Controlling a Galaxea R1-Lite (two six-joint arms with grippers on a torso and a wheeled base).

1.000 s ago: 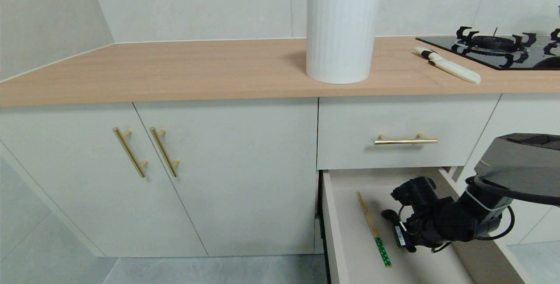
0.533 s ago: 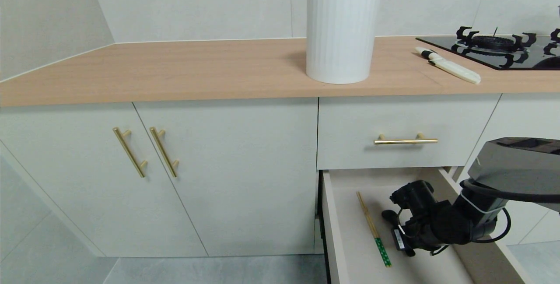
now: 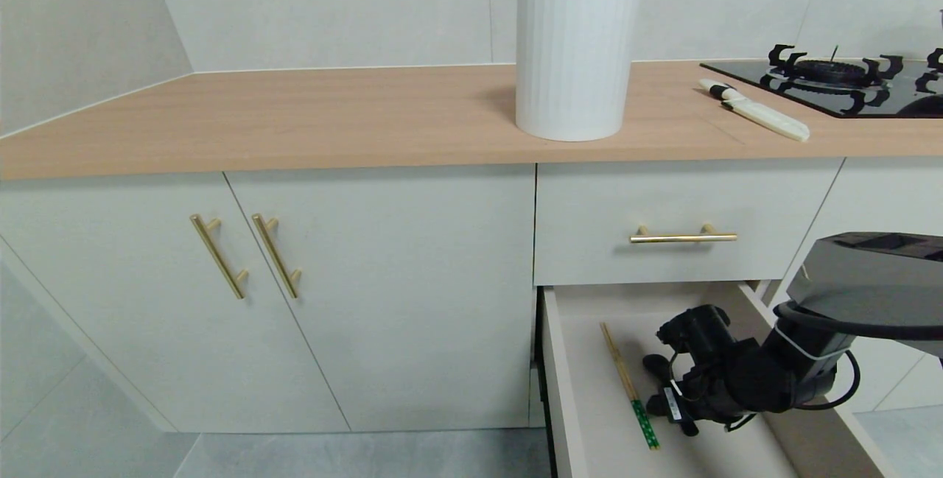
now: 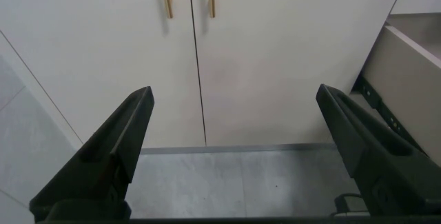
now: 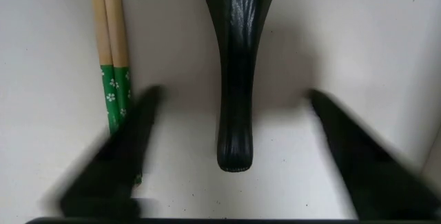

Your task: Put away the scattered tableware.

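- Pale kitchen cabinets under a wooden desk (image 3: 295,117) fill our view, with a lower drawer (image 3: 563,389) pulled open at the right.
- On the drawer's floor we see a black spoon (image 5: 234,79) lying flat, about midway between the drawer's side walls.
- Just beside it, toward the drawer's left wall, lies a pair of wooden chopsticks (image 3: 628,393) with green patterned ends, the two sticks touching each other and apart from the spoon.
- Our right claw (image 5: 234,114) hangs low inside the drawer over the spoon's handle, fingers spread to either side of it and gripping nothing.
- Above the open drawer sits a closed drawer with a gold bar handle (image 3: 683,238).
- Our left claw (image 4: 234,98) is held wide apart and empty, facing the two cabinet doors (image 4: 200,52) with their gold handles (image 3: 217,255) and the grey floor below.
- Up on the desk, a tall white ribbed container (image 3: 575,51) stands upright above the drawers.
- Toward the desk's right end a cream knife (image 3: 753,110) lies flat, just beside the black gas hob (image 3: 832,84).
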